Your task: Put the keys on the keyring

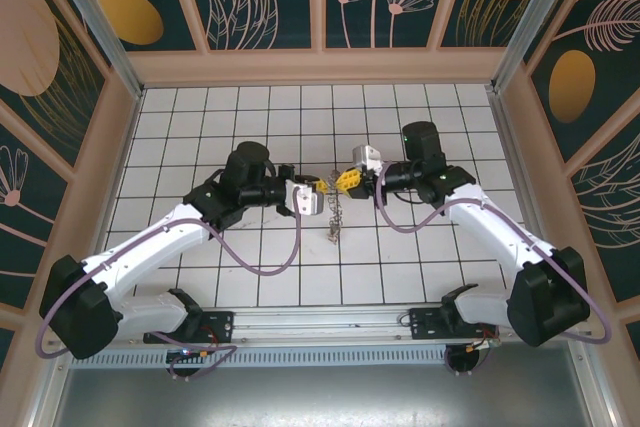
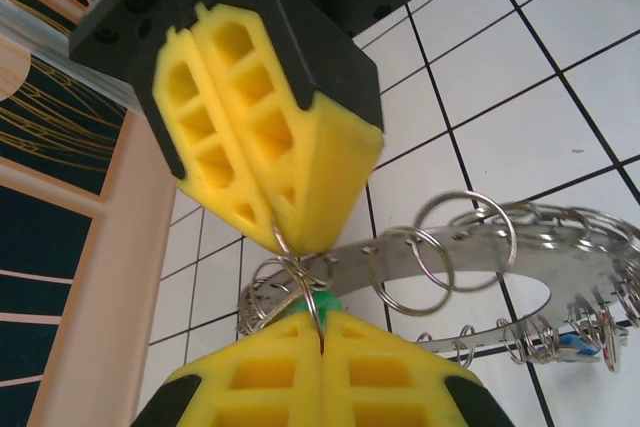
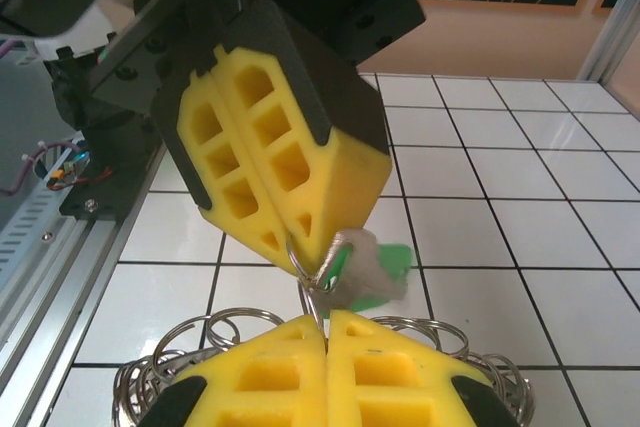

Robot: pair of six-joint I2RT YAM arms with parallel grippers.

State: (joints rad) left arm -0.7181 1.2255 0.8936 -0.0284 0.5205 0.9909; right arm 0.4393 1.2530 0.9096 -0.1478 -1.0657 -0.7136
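Note:
Above the middle of the table, my left gripper [image 1: 318,189] and right gripper [image 1: 345,180] meet tip to tip. The silvery keyring [image 1: 333,217] dangles from them toward the tiles. In the left wrist view my left gripper [image 2: 323,325] is shut on a small wire loop of the keyring [image 2: 480,247], and the right gripper [image 2: 288,239] pinches the same loop cluster from above. The green key [image 2: 322,302] sits just behind that loop. A blue key [image 2: 578,349] hangs further along the band. In the right wrist view my right gripper [image 3: 327,322] is shut on the wire loop, with the left gripper [image 3: 312,265] opposite and the green key [image 3: 385,267] blurred beside it.
The white tiled table [image 1: 450,127] is ringed by wooden walls [image 1: 320,65]. A metal rail with cables [image 3: 60,237] runs along the near edge by the arm bases.

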